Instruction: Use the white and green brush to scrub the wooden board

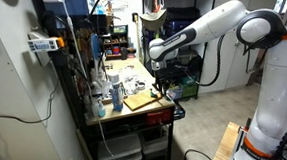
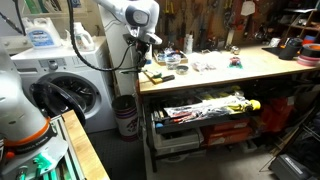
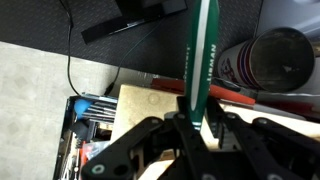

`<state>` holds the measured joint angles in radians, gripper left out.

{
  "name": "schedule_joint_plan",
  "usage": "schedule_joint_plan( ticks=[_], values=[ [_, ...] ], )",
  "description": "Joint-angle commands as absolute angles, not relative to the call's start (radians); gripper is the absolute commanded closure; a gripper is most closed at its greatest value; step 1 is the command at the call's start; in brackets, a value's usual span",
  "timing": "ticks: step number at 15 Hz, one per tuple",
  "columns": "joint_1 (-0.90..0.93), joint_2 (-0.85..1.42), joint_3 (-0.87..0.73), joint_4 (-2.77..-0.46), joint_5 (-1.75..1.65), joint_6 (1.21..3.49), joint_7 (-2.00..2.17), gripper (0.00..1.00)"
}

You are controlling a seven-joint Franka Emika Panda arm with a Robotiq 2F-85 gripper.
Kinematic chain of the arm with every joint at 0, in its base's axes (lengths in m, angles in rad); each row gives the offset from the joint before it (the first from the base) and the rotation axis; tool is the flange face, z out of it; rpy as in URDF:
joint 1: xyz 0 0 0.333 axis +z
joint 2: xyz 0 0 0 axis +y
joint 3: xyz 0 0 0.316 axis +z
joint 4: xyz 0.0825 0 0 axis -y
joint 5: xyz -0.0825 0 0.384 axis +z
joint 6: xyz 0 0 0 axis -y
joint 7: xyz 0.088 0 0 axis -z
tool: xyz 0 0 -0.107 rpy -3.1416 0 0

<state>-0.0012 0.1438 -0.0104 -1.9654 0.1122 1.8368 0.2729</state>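
The wooden board (image 3: 143, 112) is a light tan slab lying under my gripper in the wrist view. It also shows at the bench's near corner in both exterior views (image 1: 140, 100) (image 2: 153, 75). My gripper (image 3: 200, 128) is shut on the white and green brush (image 3: 204, 55). The brush's green handle with a white edge sticks out past the fingers, and its bristle end is hidden by them. In both exterior views the gripper (image 1: 160, 85) (image 2: 150, 60) hangs just above the board.
White and blue bottles (image 1: 114, 90) stand on the bench beside the board. Round cans (image 3: 268, 60) and a red tool lie close to the board. An open bin of tools (image 3: 88, 112) and a black cable (image 3: 70, 62) lie below the bench edge. A washing machine (image 2: 70, 95) stands beside the bench.
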Motion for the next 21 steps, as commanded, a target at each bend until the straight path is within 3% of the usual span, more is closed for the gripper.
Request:
schedule_joint_plan(
  ticks=[1,8,21],
  values=[
    [-0.007,0.195,-0.01,-1.905,0.144,1.79,0.222,0.94],
    [0.044,0.225,0.048,-1.859,0.164,1.62,0.166,0.94],
    [0.028,0.22,-0.002,-1.841,0.123,1.625,0.21,0.94]
  ],
)
